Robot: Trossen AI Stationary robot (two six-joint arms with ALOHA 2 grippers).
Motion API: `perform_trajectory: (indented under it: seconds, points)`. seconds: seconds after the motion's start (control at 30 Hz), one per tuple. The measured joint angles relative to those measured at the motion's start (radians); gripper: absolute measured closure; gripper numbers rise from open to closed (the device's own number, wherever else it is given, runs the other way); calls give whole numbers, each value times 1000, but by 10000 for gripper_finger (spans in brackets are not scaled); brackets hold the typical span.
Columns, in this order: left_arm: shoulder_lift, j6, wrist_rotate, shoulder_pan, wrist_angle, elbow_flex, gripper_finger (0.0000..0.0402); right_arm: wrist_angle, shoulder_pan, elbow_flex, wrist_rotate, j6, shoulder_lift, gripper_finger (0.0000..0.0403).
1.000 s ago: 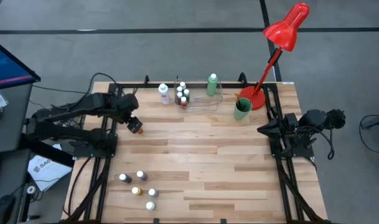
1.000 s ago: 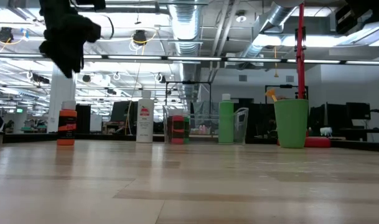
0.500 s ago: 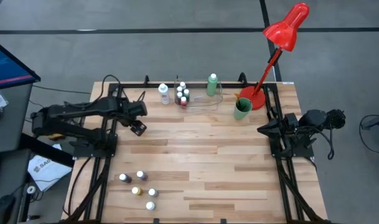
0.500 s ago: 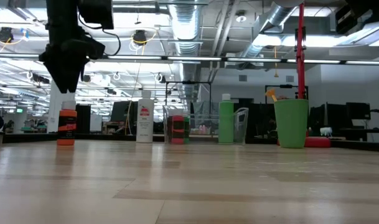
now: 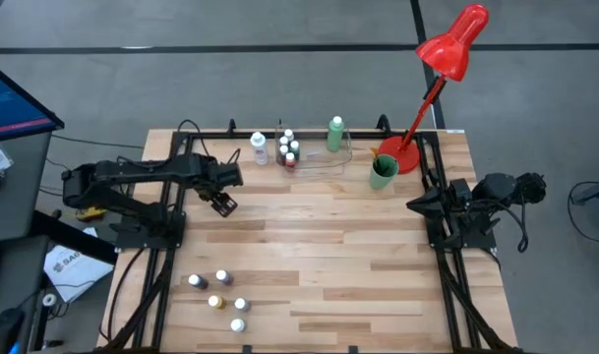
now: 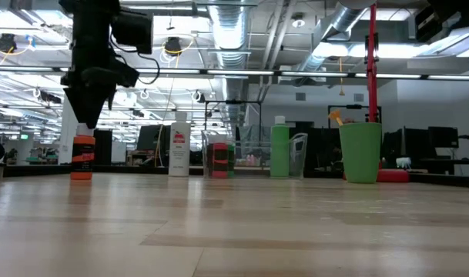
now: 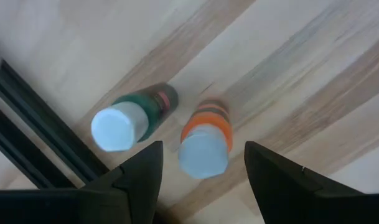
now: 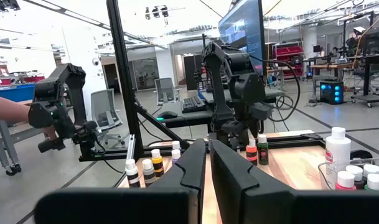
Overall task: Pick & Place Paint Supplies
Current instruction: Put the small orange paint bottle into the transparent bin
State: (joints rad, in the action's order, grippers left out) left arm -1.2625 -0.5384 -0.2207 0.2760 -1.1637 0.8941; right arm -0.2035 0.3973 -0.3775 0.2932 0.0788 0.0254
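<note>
While the left arm reaches in from its side of the worktop [image 5: 309, 256] with forearm level and wrist bent down, its end effector [image 7: 201, 171] hangs open above two upright small bottles near the far left corner: an orange bottle [image 7: 205, 140] and, just beside it, a green bottle [image 7: 132, 117], caps up. Parked at the right edge, the right end effector [image 8: 208, 165] is closed and empty.

Bright overhead light, soft left-wrist blur
</note>
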Motion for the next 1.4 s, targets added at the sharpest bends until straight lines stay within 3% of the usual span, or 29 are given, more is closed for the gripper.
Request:
perform_trajectory:
  seconds: [0.37,0.8,1.07,1.4]
  points:
    - [-62,81,22,28,18,0,192,0,0,0,0,0,0,381]
    - [-59,92,68,40,19,-24,260,0,0,0,0,0,0,381]
    - [-42,63,99,40,24,-54,299,0,0,0,0,0,0,381]
    - [-2,-19,162,40,18,4,306,0,0,0,0,0,0,381]
